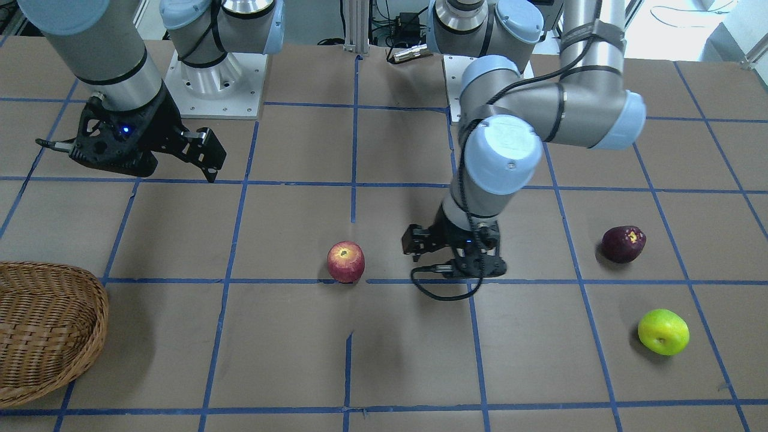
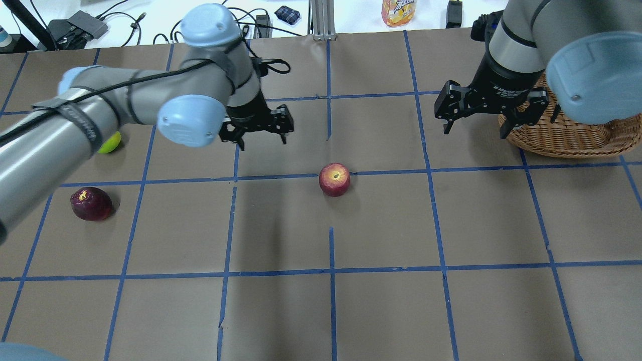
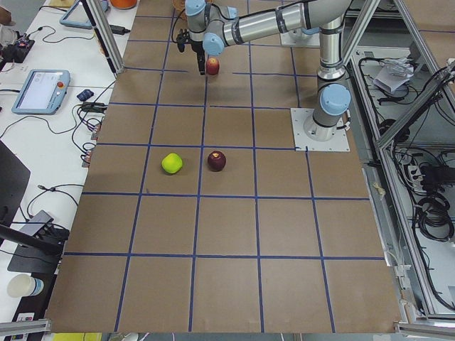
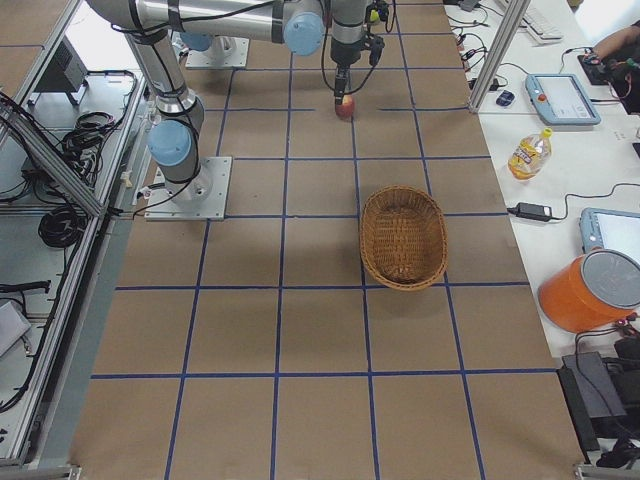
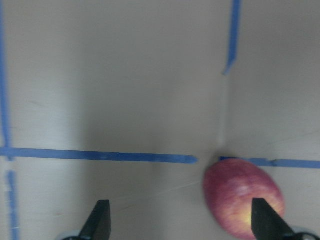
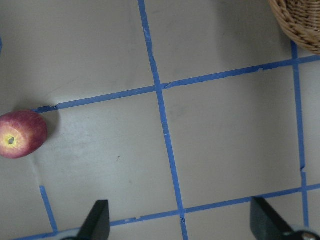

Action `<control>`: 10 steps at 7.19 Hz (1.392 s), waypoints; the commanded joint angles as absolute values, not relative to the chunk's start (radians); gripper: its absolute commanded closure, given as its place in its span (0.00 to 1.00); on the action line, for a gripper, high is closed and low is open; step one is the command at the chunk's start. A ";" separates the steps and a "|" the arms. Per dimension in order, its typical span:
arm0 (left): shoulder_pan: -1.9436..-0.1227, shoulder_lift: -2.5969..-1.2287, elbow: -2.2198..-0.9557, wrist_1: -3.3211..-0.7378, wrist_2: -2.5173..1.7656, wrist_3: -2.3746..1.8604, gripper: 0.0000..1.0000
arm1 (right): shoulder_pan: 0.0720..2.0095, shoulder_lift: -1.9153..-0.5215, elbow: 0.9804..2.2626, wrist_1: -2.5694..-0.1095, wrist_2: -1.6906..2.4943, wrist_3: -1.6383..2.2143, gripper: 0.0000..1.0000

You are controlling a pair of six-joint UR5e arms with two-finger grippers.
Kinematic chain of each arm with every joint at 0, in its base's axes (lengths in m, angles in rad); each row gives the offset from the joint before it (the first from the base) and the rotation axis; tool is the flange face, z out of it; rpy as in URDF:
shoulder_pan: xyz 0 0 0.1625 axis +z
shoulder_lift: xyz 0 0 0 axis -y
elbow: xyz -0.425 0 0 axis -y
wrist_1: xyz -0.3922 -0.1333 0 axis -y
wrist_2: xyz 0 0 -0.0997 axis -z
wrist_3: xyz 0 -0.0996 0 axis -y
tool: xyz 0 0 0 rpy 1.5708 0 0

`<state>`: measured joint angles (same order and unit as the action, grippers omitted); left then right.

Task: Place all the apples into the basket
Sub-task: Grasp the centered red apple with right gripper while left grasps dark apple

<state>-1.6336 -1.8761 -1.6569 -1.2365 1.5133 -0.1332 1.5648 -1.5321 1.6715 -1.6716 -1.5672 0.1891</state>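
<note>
— Red apple (image 1: 345,261): where is it lying?
— On blue tape (image 1: 270,281) at the middle of the table (image 1: 288,348), just beside my left gripper (image 2: 263,142), which is hanging spread open, gripping nothing. Purple apple (image 1: 623,243) and green apple (image 1: 663,331) are sitting farther off on my left; basket (image 1: 90,312) is sitting far right, near my right gripper (image 2: 474,133), likewise gaping.

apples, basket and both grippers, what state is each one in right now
red apple: on the table, dimple up, ungripped
purple apple: on the table, outside the basket
green apple: on the table, outside the basket
basket: upright, empty
left gripper: open, empty, close to the red apple
right gripper: open, empty, beside the basket
</note>
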 commanded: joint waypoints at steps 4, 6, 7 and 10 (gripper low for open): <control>-1.034 -1.861 -1.720 -1.301 1.589 0.608 0.00 | 1.849 -1.222 1.672 -2.058 -1.529 0.413 0.00; -1.014 -1.874 -1.747 -1.276 1.589 0.678 0.00 | 1.906 -1.131 1.672 -2.161 -1.526 0.417 0.00; -1.008 -1.890 -1.750 -1.246 1.601 0.687 0.00 | 1.913 -1.108 1.671 -2.161 -1.508 0.423 0.00; -0.988 -1.924 -1.756 -1.235 1.674 0.713 0.00 | 1.913 -1.085 1.677 -2.163 -1.480 0.417 0.00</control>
<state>-0.9918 -1.9118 -1.7522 -1.2379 1.6621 0.7091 1.9120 -1.0951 1.6724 -2.1606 -1.4846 0.4217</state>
